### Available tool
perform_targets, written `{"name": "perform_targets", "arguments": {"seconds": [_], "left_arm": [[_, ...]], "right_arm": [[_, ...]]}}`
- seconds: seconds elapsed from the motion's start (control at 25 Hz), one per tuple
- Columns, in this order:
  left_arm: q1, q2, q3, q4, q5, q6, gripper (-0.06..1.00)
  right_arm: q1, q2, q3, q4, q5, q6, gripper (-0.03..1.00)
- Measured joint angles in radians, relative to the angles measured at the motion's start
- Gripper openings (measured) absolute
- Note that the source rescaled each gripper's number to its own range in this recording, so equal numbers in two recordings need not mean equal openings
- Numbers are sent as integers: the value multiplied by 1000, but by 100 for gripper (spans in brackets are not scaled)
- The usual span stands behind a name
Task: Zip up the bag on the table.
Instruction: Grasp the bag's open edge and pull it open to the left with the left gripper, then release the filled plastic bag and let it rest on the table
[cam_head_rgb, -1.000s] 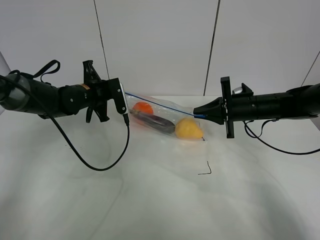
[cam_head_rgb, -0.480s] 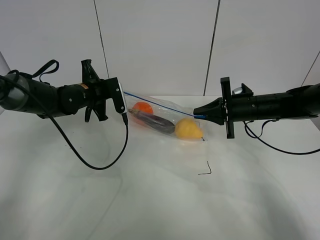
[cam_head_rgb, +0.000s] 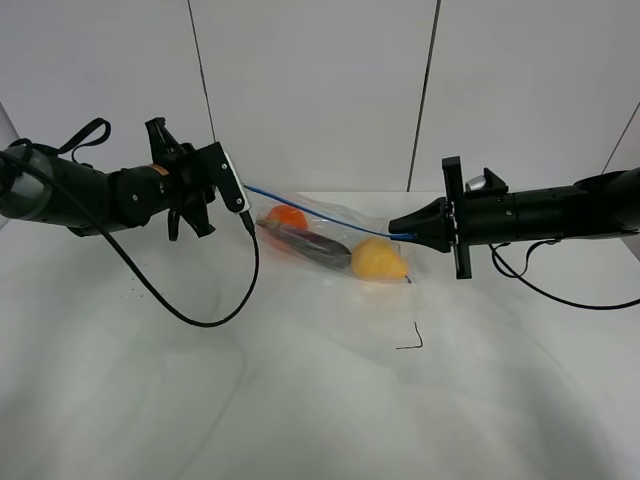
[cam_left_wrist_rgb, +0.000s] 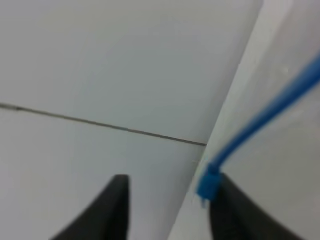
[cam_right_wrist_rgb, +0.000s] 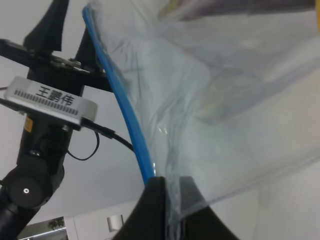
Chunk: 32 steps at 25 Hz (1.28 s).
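clear bag, orange, eggplant, pear inside

It looked like a robot lab. Two black robot arms, the left arm and the right arm, reached over a big white table. A black cable hung from one arm. The wall behind was plain white panels with dark lines. One arm wore a printed tag.
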Motion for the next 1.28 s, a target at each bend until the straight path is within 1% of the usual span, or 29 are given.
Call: {"name": "perform_targets", "arguments": {"seconds": [0.04, 0.12, 0.28, 0.36, 0.64, 0.76, 0.84, 0.92, 1.0, 1.12, 1.2, 1.28], "left_arm": [[2, 0, 0, 0, -1, -31, 69], [11, 0, 0, 0, -3, -73, 76], [58, 0, 0, 0, -4, -118, 80], [86, 0, 0, 0, -4, -175, 80], [171, 0, 0, -1, -4, -574, 81], [189, 0, 0, -2, -4, -753, 81], [193, 0, 0, -2, 5, -837, 81], [193, 0, 0, -2, 46, -892, 81], [195, 0, 0, -2, 105, -915, 81], [207, 0, -2, -2, 223, -943, 81], [222, 0, -16, -2, 344, -961, 81], [236, 0, -54, -2, 495, -960, 81]], "right_arm": [[0, 0, 0, -1, 0, 0, 0], [0, 0, 0, -2, 0, 0, 0], [0, 0, 0, -3, 0, 0, 0], [0, 0, 0, -3, 0, 0, 0], [0, 0, 0, -5, 0, 0, 0], [0, 0, 0, -5, 0, 0, 0], [0, 0, 0, -5, 0, 0, 0], [0, 0, 0, -5, 0, 0, 0], [0, 0, 0, -5, 0, 1, 0], [0, 0, 0, -5, 0, 1, 0], [0, 0, 0, -5, 0, 2, 0], [0, 0, 0, -5, 0, 2, 0]]}}
